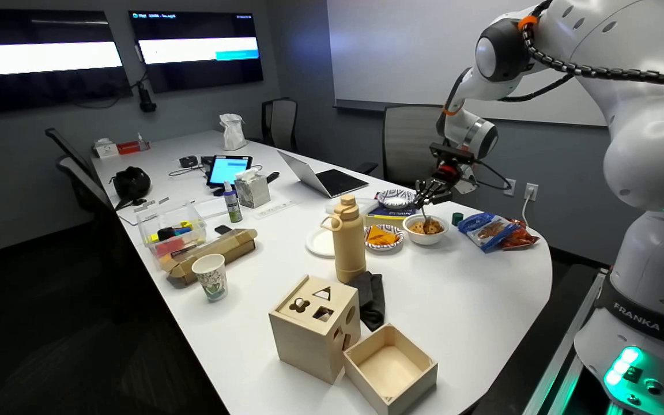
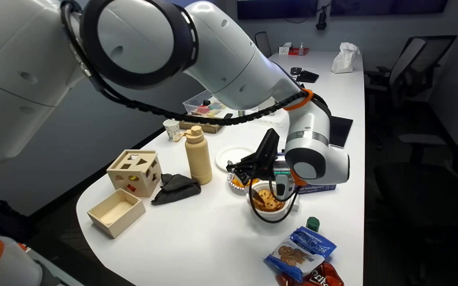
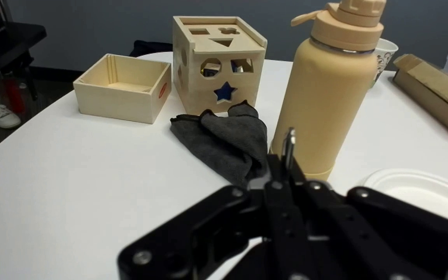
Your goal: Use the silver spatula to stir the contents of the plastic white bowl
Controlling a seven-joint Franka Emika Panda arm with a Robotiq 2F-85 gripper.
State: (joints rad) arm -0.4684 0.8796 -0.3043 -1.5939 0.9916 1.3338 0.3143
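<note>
The white bowl [image 1: 424,238] stands on the table with brownish-orange cookies [image 1: 434,227] in it; it also shows in an exterior view [image 2: 261,214]. My gripper [image 1: 422,195] is above the bowl, shut on the silver spatula [image 1: 426,218], whose lower end is down among the cookies. The spatula's blade also shows dark against the bowl's inside in an exterior view [image 2: 257,197]. In the wrist view the handle's tip [image 3: 288,146] sticks out between the fingertips [image 3: 284,167]; the bowl is out of view there. The arm's cable hides part of the bowl.
A patterned bowl of orange chips [image 1: 383,236] stands beside the white bowl. A tan bottle [image 1: 348,242], a white plate [image 1: 319,243] and a book [image 1: 389,214] are near. Snack bags [image 1: 486,230] and a green cap [image 1: 457,218] lie opposite. A dark cloth [image 3: 231,144] and wooden boxes [image 3: 123,93] are farther off.
</note>
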